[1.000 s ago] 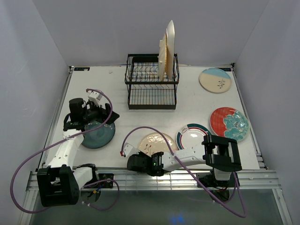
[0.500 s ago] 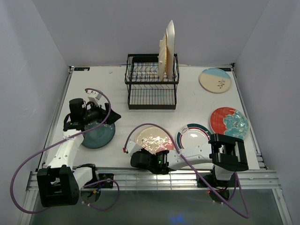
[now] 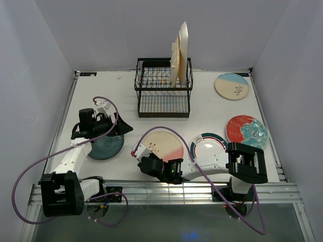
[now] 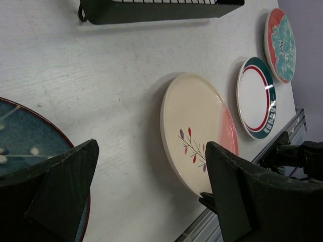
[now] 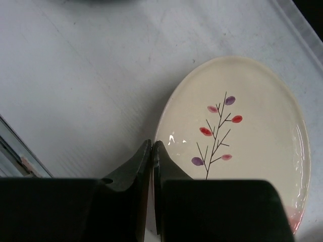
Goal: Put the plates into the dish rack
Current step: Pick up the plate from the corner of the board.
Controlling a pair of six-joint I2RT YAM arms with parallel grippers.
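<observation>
The cream-pink floral plate (image 3: 164, 143) is tilted up off the table, its near rim pinched in my right gripper (image 3: 151, 160), which is shut on it (image 5: 152, 145). My left gripper (image 3: 118, 128) hangs wide open over the right edge of the dark teal plate (image 3: 105, 146), holding nothing (image 4: 151, 148). The black wire dish rack (image 3: 164, 96) at the back holds two plates (image 3: 180, 53) upright in its upper tier. A white plate with a teal-red rim (image 3: 208, 146), a red-teal floral plate (image 3: 246, 132) and a cream-and-blue plate (image 3: 231, 85) lie flat on the right.
Grey walls close in the table on three sides. A metal rail (image 3: 161, 189) runs along the near edge, just behind my right wrist. Purple cables loop from both arms over the near table.
My right gripper closed on the cream-pink plate's near rim and tipped it up, carrying it a little left and farther in. My left gripper shifted slightly right, still open.
</observation>
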